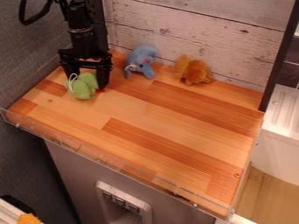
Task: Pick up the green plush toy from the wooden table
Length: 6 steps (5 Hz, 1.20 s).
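Green toy [85, 86] sits near the far left corner of the wooden tabletop [169, 124], down under the gripper [88, 84], a pale string looped at its upper left. The gripper hangs over it with its fingers spread wide, one to each side of the toy; whether they press on it, I cannot tell. A small red spot [101, 90] shows by the right-hand fingertip in the view. Nearest on that side is a blue toy [140, 61], close to the whitewashed plank wall [192, 30] at the back. It stands between the gripper and an orange-brown toy [196, 72], which is also near that wall. A dark wall [26, 57] rises on the left, a clear rim [99, 157] edges the front, and a black post [280, 54] stands at the far right corner.
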Each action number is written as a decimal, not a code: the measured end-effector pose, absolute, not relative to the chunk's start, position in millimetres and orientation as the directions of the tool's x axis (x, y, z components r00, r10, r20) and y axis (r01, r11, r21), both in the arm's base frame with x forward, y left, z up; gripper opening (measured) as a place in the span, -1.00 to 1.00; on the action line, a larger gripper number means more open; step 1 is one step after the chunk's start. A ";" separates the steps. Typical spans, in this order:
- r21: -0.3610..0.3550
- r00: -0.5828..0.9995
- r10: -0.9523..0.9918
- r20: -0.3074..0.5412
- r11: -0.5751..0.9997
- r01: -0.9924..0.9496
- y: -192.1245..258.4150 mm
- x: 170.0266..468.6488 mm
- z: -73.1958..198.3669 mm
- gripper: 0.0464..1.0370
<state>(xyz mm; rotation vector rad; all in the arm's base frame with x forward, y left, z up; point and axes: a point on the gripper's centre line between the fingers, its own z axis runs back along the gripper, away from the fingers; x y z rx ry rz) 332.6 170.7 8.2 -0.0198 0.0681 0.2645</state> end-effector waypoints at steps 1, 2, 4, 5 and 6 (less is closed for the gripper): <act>-0.012 0.979 0.196 -0.064 0.980 -0.197 170.1 336.0 10.2 0.42; -0.015 0.986 0.157 -0.056 0.987 -0.158 170.9 341.2 9.4 0.21; -0.020 0.983 0.178 -0.050 0.984 -0.179 172.6 348.9 9.3 0.16; -0.023 0.975 0.215 -0.061 0.976 -0.216 170.7 352.9 9.6 0.16; -0.041 0.982 0.150 -0.111 0.987 -0.156 162.1 350.0 14.5 0.16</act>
